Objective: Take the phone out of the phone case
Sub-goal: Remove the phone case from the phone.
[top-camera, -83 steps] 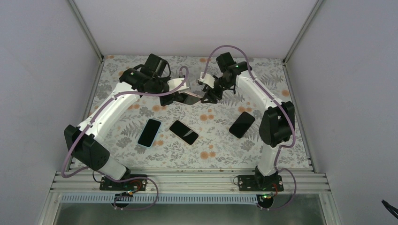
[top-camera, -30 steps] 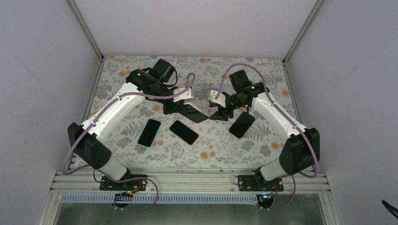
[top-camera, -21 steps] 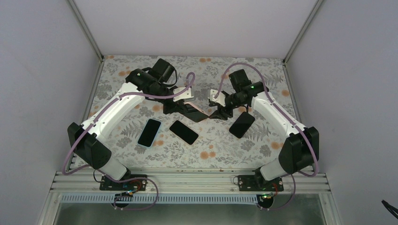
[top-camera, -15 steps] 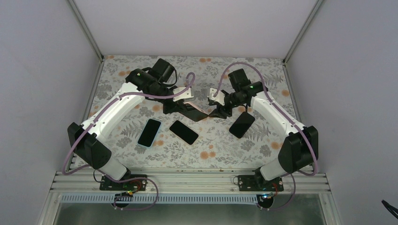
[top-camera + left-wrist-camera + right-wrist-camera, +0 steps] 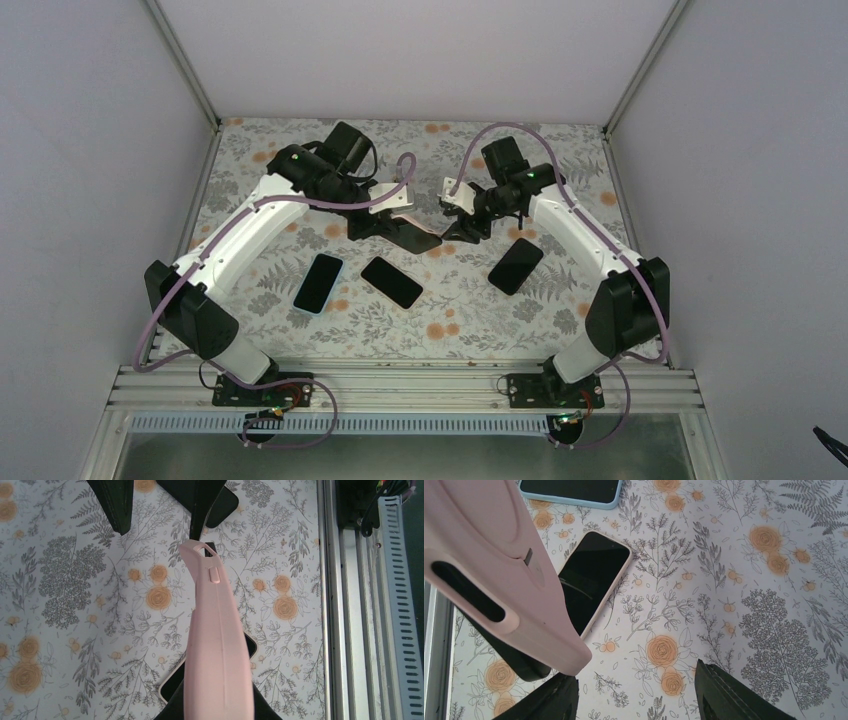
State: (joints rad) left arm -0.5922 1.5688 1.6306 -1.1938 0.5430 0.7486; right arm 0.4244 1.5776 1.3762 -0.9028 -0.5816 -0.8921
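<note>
We see the pink phone case [image 5: 215, 640] held above the floral-print table [image 5: 450, 325], toward its far middle. It is clamped edge-on by the left gripper [image 5: 216, 711], whose fingers are closed tight on its upper end. The case looks matte and smooth, like soft silicone, with rounded corners, a raised side button and an oblong slot cut into its end. From overhead the held piece reads dark. The right gripper [image 5: 634, 680] hangs just beside the case's free end, fingers spread wide and holding nothing, and we cannot tell whether one finger touches it. On the table below lie a blue-cased phone [image 5: 318, 283], a pale-rimmed phone [image 5: 392, 282] and a black phone [image 5: 516, 266], all flat, glossy rectangles.
</note>
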